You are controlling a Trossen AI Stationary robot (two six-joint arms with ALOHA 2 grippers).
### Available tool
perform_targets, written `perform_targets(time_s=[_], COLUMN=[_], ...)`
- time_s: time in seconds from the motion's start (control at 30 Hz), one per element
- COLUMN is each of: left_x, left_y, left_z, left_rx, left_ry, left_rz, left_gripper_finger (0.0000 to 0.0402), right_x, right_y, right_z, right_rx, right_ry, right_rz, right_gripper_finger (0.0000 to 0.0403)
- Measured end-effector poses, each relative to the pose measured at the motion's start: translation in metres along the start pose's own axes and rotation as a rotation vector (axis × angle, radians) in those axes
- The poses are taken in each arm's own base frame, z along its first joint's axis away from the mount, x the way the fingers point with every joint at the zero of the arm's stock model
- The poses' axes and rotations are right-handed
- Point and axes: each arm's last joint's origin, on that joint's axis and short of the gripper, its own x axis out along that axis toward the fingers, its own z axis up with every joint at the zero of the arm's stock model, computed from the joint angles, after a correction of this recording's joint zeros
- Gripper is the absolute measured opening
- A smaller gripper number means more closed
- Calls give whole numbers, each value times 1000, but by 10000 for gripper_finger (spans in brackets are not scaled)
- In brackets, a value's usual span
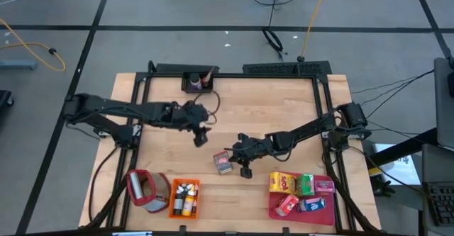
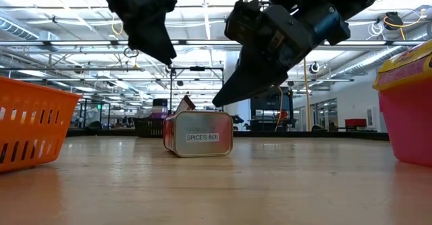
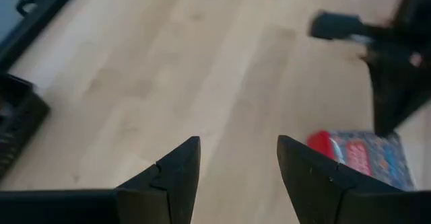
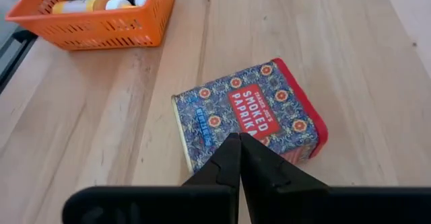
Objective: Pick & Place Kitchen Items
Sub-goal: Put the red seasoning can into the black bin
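Jaws shut above paprika tin, wood table.

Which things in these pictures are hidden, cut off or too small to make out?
- Bottles in the orange crate: labels too small in the high view; cut off by the edge in the right wrist view.
- Food boxes on the pink tray: print too small in the high view.
- Paprika tin: its near edge hidden behind the shut right gripper; in the left wrist view, blurred beyond the open left gripper.

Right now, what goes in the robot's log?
left gripper: open, above table | right gripper: shut, over paprika tin | tin: lying flat
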Motion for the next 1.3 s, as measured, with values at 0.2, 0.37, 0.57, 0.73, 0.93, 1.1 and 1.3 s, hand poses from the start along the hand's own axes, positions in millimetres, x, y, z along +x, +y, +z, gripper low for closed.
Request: perform_targets(time_s=[0.2,0.37,0.57,0.73,0.93,1.1,1.3], left_x=[-2,-6,-3,7,17,19,18], left_y=[-32,-59,-88,-110,-116,-116,-118], left_z=[-12,-23,-33,-38,-42,-40,-38], left_rx=[90,195,408,626,713,644,510], left_ry=[27,30,-14,-98,-107,-111,-123], left_rz=[-77,-143,-208,-257,-255,-250,-272], left_gripper_finger=[200,200,200,200,200,200,200], right_x=[0,0,-3,-3,-9,-19,-24], right_y=[0,-1,-1,-3,-7,-10,-12], right_z=[0,-2,-3,-7,-11,-7,-5], right_rx=[0,1,-22,-12,0,8,-11], right_ry=[0,25,52,95,173,193,191], right_rz=[1,-6,4,2,-24,-38,-41], right_gripper_finger=[0,0,0,0,0,0,0])
